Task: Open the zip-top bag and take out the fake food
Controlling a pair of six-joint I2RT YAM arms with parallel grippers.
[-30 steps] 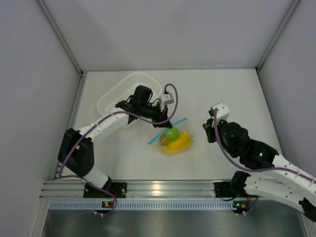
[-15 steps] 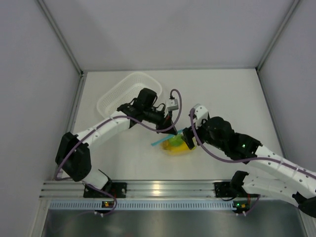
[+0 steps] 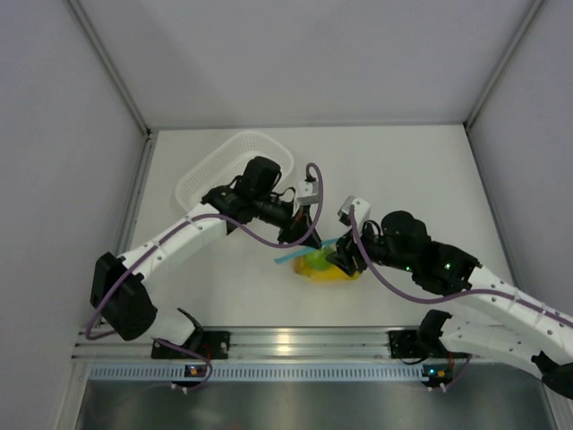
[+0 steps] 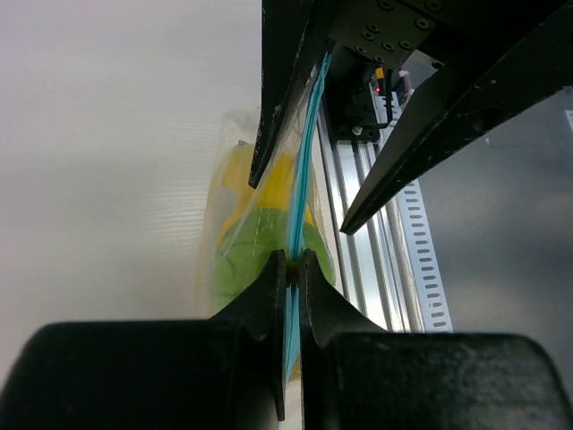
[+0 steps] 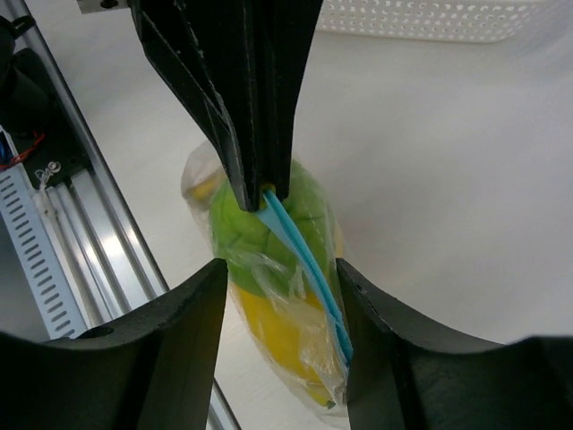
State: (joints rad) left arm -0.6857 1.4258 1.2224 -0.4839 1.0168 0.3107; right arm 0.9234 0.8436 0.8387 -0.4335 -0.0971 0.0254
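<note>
The zip-top bag point(image 3: 328, 265) hangs by its light blue zip strip point(image 4: 300, 193), with the green ball fruit point(image 5: 255, 237) and yellow fake food point(image 5: 288, 333) inside. My left gripper point(image 4: 294, 256) is shut partway along the strip; it also shows in the top view point(image 3: 306, 236) and, from above, in the right wrist view point(image 5: 260, 190). My right gripper point(image 5: 279, 265) is open, its fingers point(image 5: 170, 345) standing either side of the bag without touching it; it sits just right of the bag in the top view point(image 3: 345, 254). The zip looks closed.
A white perforated basket point(image 3: 218, 170) stands at the back left, behind the left arm; its wall shows in the right wrist view point(image 5: 448, 20). The aluminium rail point(image 3: 286, 342) runs along the near table edge, close to the bag.
My right arm has swung left from the table's right side, and its open jaws now straddle the bag. My left gripper has taken the zip strip and shifted slightly right.
</note>
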